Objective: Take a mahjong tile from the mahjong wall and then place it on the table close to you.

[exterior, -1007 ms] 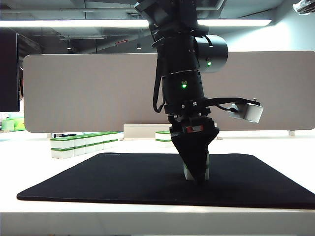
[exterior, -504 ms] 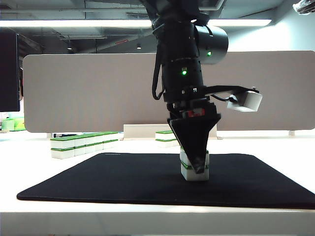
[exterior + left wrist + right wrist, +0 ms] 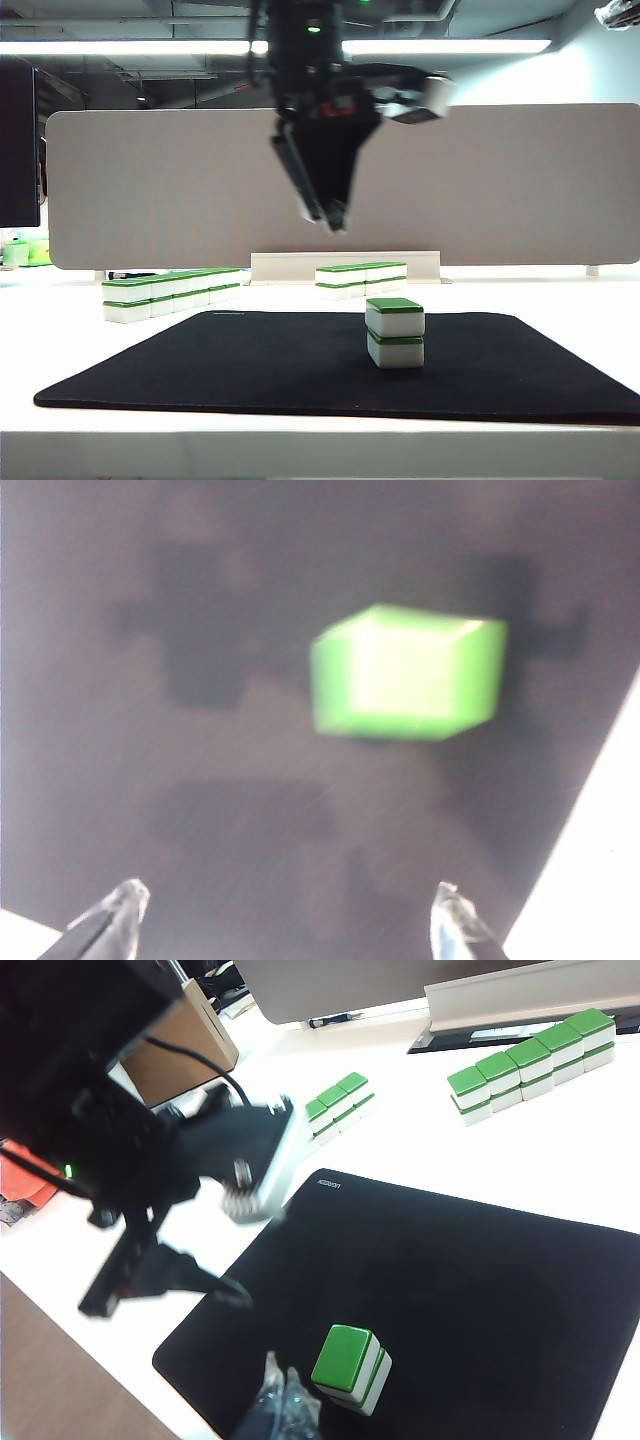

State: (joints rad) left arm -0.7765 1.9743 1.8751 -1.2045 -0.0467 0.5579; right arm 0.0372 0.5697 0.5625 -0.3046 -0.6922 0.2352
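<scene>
— Where is the left tool (image 3: 332, 222)?

— High above the black mat (image 3: 250, 370), dark and wedge-shaped, tilted, its tips pointing down. It is spread wide and carries nothing. From its own camera I see two pale, pointed fingertips (image 3: 118, 910) standing well apart, with the mat blurred between them.

— And the tile?

— There is a top tile (image 3: 394, 315) on a second tile (image 3: 396, 352), the two making a small stack of two blocks on the mat, towards its right half. Each block is glossy white with a green top and softly rounded corners. The upper one sits a touch askew on the lower. Nothing touches them.

— The mat itself?

— Flat, matte, cloth-like, with rounded corners and a small pale print near one edge. It lies on the smooth white bench (image 3: 560, 295).

— The mahjong wall?

— The mahjong wall (image 3: 170, 288) stands on the bare bench beyond the mat's far left corner, a straight row of the same blocks, two high. A shorter row (image 3: 360, 278) stands behind the mat near the middle, before a grey partition board (image 3: 150, 190).

— The right tool?

— The right tool (image 3: 280, 1410) shows only as dark, shiny tips at the edge of its own camera, near the mat's edge and close to the stack. It is pressed together.
</scene>
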